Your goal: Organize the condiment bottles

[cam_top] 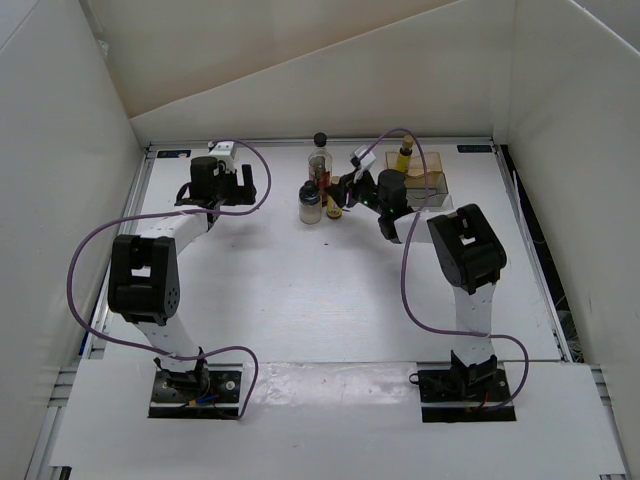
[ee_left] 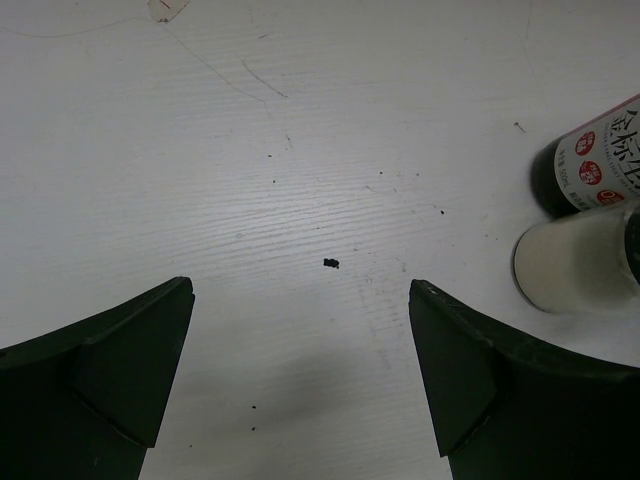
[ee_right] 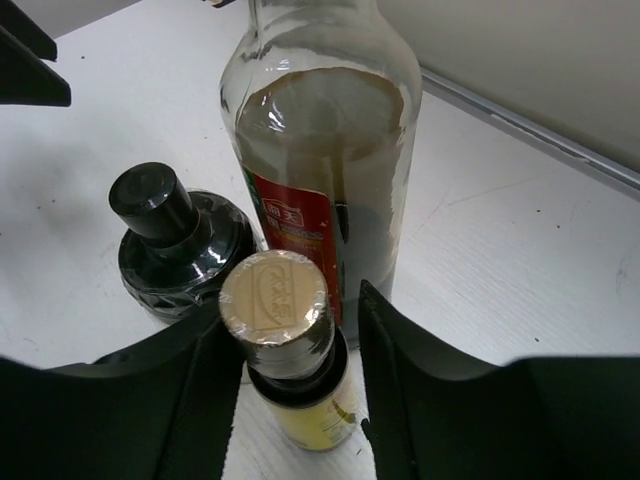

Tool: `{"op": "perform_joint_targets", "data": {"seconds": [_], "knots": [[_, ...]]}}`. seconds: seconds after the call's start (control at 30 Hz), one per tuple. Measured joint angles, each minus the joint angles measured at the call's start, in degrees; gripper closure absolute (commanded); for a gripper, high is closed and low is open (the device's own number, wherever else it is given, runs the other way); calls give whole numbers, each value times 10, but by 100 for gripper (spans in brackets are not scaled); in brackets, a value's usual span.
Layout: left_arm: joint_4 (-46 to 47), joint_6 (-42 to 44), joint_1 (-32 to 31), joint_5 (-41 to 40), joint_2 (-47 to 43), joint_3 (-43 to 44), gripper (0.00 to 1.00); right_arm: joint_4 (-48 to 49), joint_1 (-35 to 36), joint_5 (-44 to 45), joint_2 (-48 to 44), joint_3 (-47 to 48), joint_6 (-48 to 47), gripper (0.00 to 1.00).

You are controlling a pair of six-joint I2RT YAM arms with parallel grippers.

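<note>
Four condiment bottles. The tall clear bottle [cam_top: 320, 160] with a round black cap stands at the back middle, and shows in the right wrist view [ee_right: 320, 150]. The squat black-capped jar [cam_top: 310, 207] stands just in front of it [ee_right: 175, 245]. A small yellow bottle [cam_top: 333, 208] with a tan cap [ee_right: 290, 350] stands upright on the table between my right gripper's [ee_right: 300, 380] jaws, with a narrow gap on each side. The other small yellow bottle [cam_top: 404, 155] stands in the clear rack [cam_top: 425, 182]. My left gripper [cam_top: 240, 187] is open and empty over bare table [ee_left: 300, 380].
The rack with a brown base stands at the back right, behind the right arm. White walls close the table at the back and both sides. In the left wrist view the tall bottle's dark base [ee_left: 590, 160] and the jar's pale body [ee_left: 575, 265] lie to the right.
</note>
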Motion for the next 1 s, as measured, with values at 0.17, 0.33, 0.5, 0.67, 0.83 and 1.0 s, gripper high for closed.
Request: {"op": "perform_joint_targets", "data": {"seconds": [0.17,0.33,0.5,0.67,0.83,1.0], "knots": [[0,0,0,1,0,1,0,2,1,-2,0,2,0,80],[-1,0,0,4,0,2,0,2,2,-2,0,2,-2,100],[-2,0,0,4,0,3,0,-3,4,-1,-4,1,-10,100],[-2,-3,0,5,0,3,0,-35,6,-1,-30,-16,-35,100],[-2,-6,0,7,0,3,0,-74,4,0,-77,-39,-58,100],[-2,-9,0,7,0,3,0,-102,-6,6,-150,-58,-83,100]]}}
